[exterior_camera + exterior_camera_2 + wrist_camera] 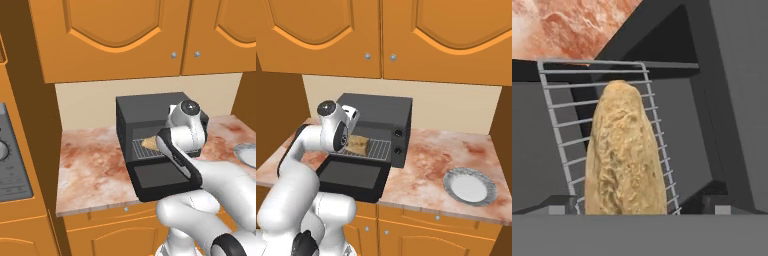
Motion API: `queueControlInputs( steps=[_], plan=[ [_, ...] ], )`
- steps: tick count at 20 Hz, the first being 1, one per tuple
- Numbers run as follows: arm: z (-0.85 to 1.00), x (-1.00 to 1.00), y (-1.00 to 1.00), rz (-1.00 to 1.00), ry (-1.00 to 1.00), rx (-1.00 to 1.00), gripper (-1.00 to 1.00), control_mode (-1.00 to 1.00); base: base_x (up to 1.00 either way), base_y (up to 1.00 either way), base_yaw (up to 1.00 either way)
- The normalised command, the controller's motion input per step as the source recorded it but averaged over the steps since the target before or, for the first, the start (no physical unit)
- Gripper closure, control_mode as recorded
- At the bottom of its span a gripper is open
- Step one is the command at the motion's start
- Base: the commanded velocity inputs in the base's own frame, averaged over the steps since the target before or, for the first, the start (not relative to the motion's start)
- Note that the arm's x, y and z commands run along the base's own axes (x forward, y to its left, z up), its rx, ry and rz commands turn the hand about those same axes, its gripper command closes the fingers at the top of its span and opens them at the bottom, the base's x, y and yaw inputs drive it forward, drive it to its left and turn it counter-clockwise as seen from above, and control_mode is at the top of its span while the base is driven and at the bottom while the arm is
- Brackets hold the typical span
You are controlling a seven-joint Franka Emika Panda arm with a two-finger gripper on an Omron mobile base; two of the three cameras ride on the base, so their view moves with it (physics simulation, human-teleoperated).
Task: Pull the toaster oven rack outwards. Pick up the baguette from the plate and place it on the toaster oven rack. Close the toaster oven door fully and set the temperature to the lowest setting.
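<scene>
Fingers stand wide apart, one tip each side of the baguette w/ a gap on both sides as far as the hand view shows; the very tips sit low at the frame edge, so contact can't be fully ruled out. Nothing looks clamped. Loaf lies lengthwise on the toaster oven rack, wire grid showing around it.

From the base views: the hand hangs just in front of the oven mouth, over the toaster oven door, which is dropped flat open toward the robot. Rack is pulled out partway from the cavity, baguette on its left part. Toaster oven sits on the counter, control strip w/ two knobs on its right side. Plate is bare, well apart to the right on the counter.

Step in hand, judged: the placing is done, fingers released, so rack pull and pick-and-place look complete. Left to do: door shut, temp to lowest.

Next move calls for backing the hand up and out, clear of the loaf and the rack, w/o nudging either. Then get under or behind the door's front edge and swing it up until fully shut. After that, over to the knobs at right; which one is temp I can't tell from here.
</scene>
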Motion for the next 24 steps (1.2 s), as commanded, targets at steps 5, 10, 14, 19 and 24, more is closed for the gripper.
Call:
queueControlInputs(
  steps=[5, 10, 14, 19, 24],
  plan=[
    [0.32, -0.64, -0.15, -0.09, 0.02, 0.08, -1.0, -1.0, 0.0, 0.0, 0.0],
    [0.05, -0.9, -0.17, -0.31, 0.02, 0.24, -1.0, -1.0, 0.0, 0.0, 0.0],
    [0.17, -0.76, -0.18, -0.44, 0.0, 0.28, -1.0, -1.0, 0.0, 0.0, 0.0],
    [0.08, -0.24, -0.17, -0.5, 0.06, 0.34, -1.0, -1.0, 0.0, 0.0, 0.0],
    [-0.16, 0.18, -0.02, -0.41, 0.2, 0.21, -1.0, -1.0, 0.0, 0.0, 0.0]
  ],
)
